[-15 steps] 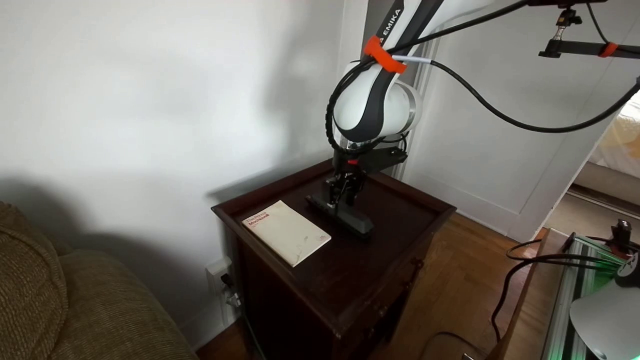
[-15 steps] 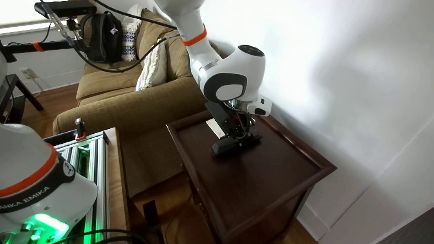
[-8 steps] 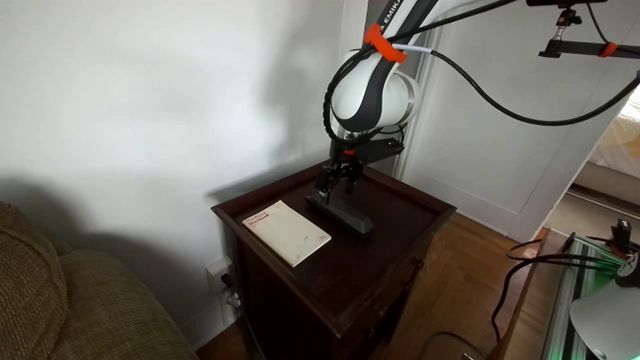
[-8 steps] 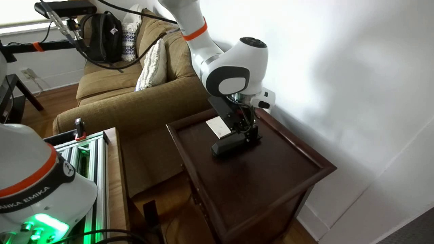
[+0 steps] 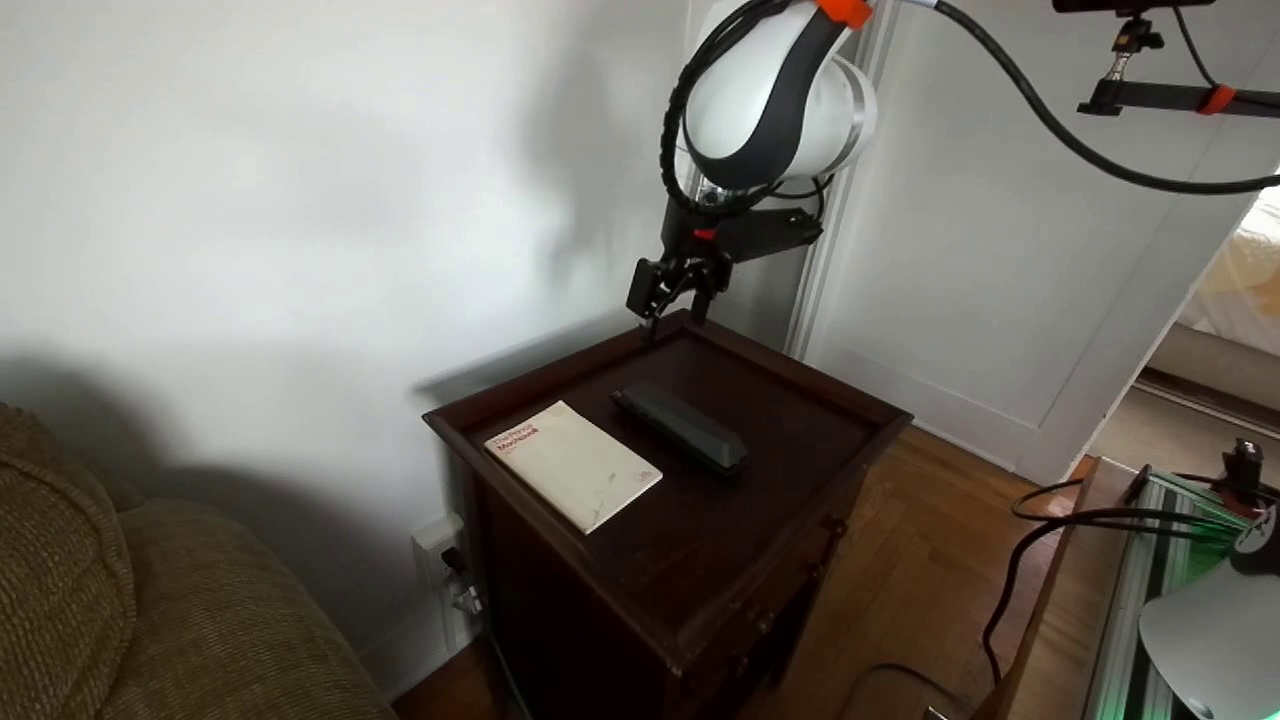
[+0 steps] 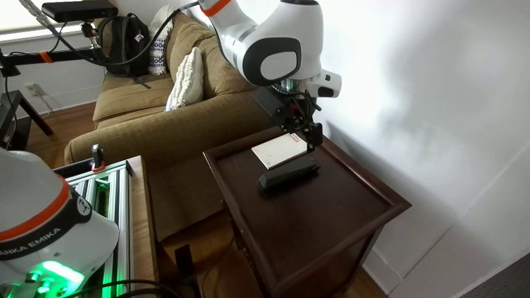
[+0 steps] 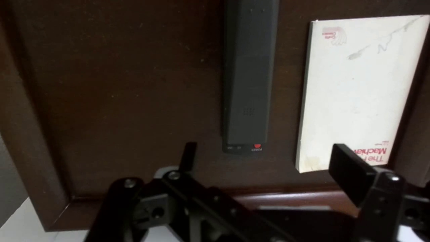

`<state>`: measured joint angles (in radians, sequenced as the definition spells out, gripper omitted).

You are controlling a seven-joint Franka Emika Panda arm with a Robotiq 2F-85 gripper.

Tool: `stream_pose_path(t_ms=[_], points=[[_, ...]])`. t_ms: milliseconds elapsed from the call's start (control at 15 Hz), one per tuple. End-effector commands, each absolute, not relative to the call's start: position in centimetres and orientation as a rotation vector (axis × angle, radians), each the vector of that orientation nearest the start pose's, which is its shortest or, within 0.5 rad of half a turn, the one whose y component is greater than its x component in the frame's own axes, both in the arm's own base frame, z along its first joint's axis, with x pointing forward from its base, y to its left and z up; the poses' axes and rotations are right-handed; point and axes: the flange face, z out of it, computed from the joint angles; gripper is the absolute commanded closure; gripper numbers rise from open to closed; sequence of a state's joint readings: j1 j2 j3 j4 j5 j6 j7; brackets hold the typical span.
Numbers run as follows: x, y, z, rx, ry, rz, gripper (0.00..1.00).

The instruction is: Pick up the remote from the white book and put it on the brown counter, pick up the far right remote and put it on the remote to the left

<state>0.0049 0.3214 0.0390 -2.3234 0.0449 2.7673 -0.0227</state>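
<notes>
My claw (image 7: 265, 161) is spread, holding nothing. The black remote (image 7: 250, 77) lies on the lower remote (image 7: 244, 148), near the white book (image 5: 572, 467) on the tabletop (image 6: 331, 219); both transfers appear complete, none remaining.

In an exterior view, a brown sofa (image 6: 174, 124) with black backpack (image 6: 120, 41) and pale cushions (image 6: 186, 80).

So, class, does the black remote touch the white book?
No: the wrist view shows brown counter between black remote and white book.
</notes>
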Motion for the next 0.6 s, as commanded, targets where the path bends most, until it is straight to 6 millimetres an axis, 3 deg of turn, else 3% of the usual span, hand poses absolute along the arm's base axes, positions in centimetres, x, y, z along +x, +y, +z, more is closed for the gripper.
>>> stream_pose_path(t_ms=[0,200,267,533], points=[[51.5,2.3,24.5,-3.134,0.005,-0.205,0.00],[50.8,2.2,26.2,-3.139,0.031,-0.222,0.00],[52.4,2.3,25.3,-3.118,0.005,-0.249,0.00],[51.7,2.2,26.2,-3.121,0.018,-0.246,0.00]])
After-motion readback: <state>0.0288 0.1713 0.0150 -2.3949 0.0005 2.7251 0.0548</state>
